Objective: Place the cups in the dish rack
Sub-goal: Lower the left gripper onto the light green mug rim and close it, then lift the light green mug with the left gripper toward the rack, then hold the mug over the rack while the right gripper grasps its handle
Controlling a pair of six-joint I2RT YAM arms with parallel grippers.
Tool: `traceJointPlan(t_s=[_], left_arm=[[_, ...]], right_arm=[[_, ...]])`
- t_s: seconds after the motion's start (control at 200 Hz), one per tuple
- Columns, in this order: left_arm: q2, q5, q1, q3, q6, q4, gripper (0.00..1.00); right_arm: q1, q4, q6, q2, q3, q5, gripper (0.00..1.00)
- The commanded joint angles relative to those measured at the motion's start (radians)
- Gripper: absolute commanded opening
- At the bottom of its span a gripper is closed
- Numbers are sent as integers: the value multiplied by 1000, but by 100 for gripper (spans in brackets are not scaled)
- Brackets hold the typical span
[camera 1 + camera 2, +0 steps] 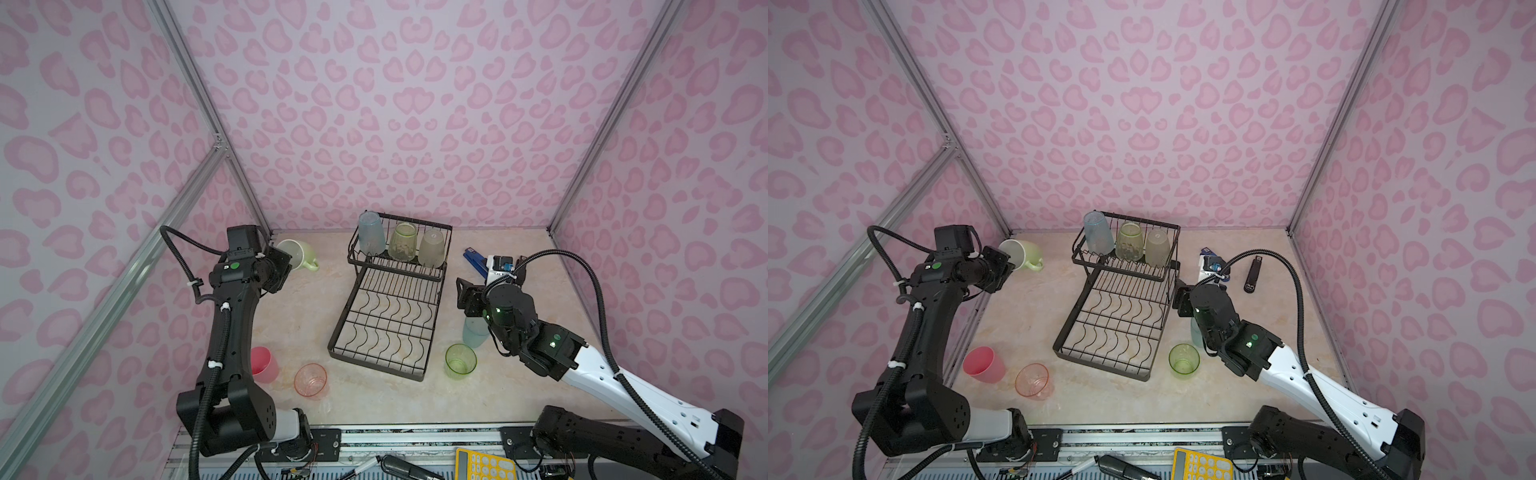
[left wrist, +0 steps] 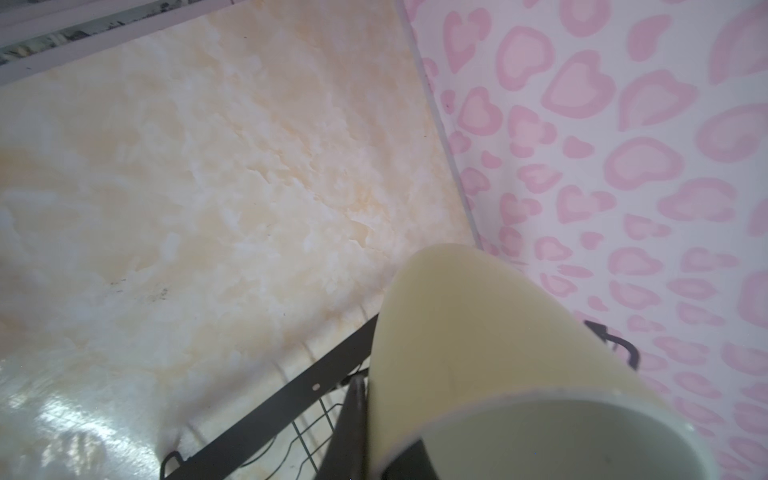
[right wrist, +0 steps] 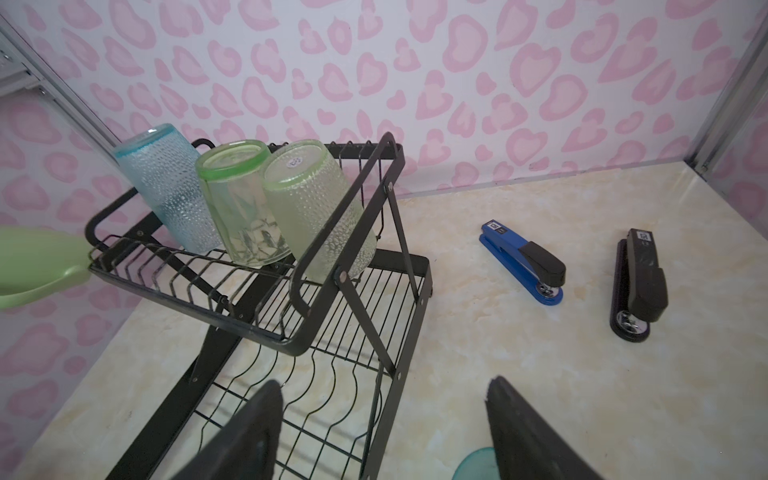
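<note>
Marbled counter [image 1: 299, 316] within pink-hearted walls. Left gripper [image 1: 286, 258], clamped on the rim of the pale-green mug [image 1: 301, 254], holds it tilted near the far left corner, beside the raised basket of the dish rack [image 1: 374, 365]. So thin a pinch may let it pivot or slip, toppling three inverted cups [image 1: 403, 242]. Right gripper [image 3: 384, 386], jaws apart, hovers near a blue tumbler [image 1: 473, 334].

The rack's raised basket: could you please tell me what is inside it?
Three upturned tumblers lean in a row: blue, green, beige. The basket floor around them is in view, and nothing else is there.
</note>
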Motion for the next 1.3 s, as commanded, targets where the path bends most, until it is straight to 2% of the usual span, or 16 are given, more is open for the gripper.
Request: traceJointPlan(t_s=[0.0,0.215,0.485,0.655,0.805,1.115,1.295], left_arm=[[-67,151,2,-25,-8,203,3],[-137,339,2,-112,-74,416,3],[-190,460,-8,-213,-264,741,3],[-166,503,-44,-245,-364,920,4],[-123,520,-100,-266,-454,1072,4],[-33,517,-203,-253,-526,1211,3],[-16,513,-227,-271,-531,1255,3]], right_arm=[[1,21,56,-16,-8,-42,76],[1,40,131,3,46,-155,75],[2,121,263,96,176,-309,73],[4,251,373,214,250,-418,72],[15,338,418,335,349,-493,71],[17,443,492,550,528,-611,70],[18,518,545,623,556,-658,67]])
